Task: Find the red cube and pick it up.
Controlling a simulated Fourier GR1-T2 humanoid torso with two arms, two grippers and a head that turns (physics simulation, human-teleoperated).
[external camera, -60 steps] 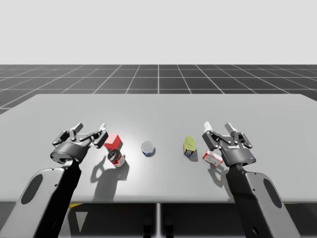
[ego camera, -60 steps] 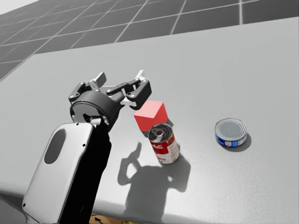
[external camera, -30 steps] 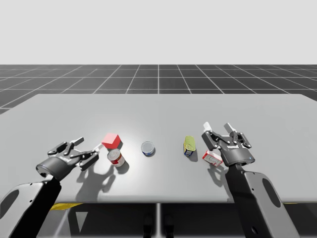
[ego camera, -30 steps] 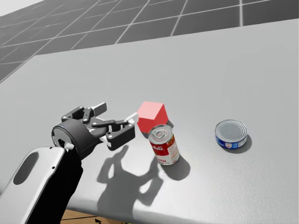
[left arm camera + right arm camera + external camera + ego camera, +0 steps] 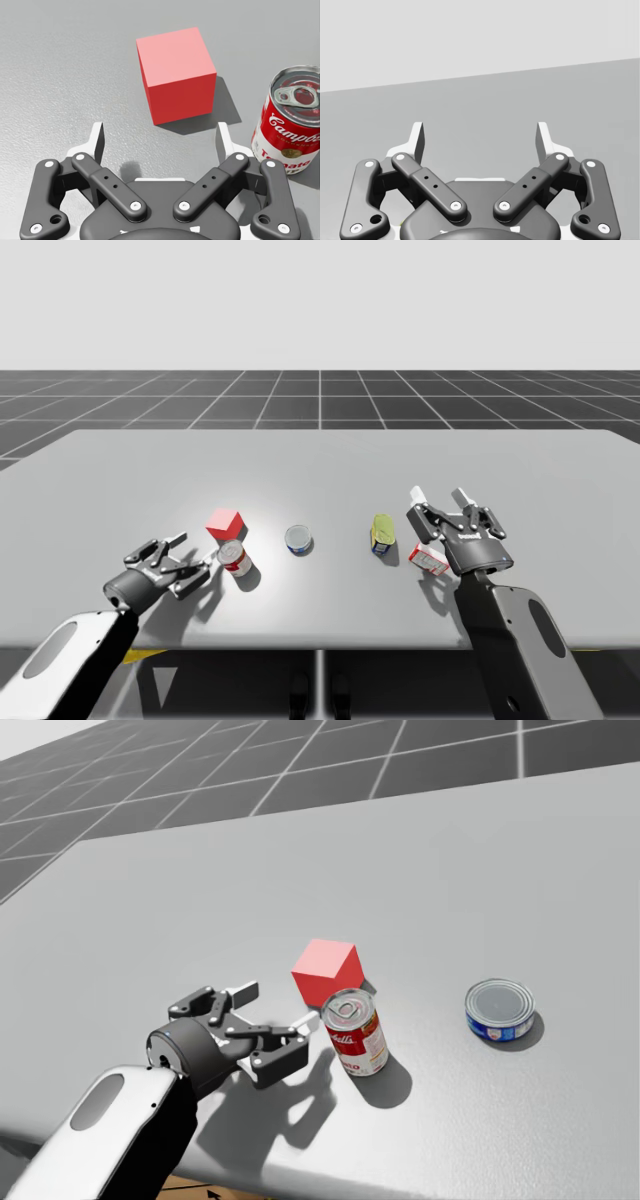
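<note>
Table [image 5: 60,75]: grey, matt, with a fine grain seen close in the left wrist view.
Red cube [image 5: 176,74]: smooth, matt, plain faces with no sheen.
Red and white can [image 5: 292,130]: bright metal lid with ribbed rings and a pull tab; glossy printed label round the side.
Short blue can [image 5: 499,1010]: dull silver metal lid, faintly reflective, and a printed blue band.
Left gripper [image 5: 160,142], right gripper [image 5: 480,140]: dark matt links that look like plastic, pale round pins, smooth white fingers [image 5: 224,142].
Left arm [image 5: 110,1120]: white shell — smooth, softly glossy.
</note>
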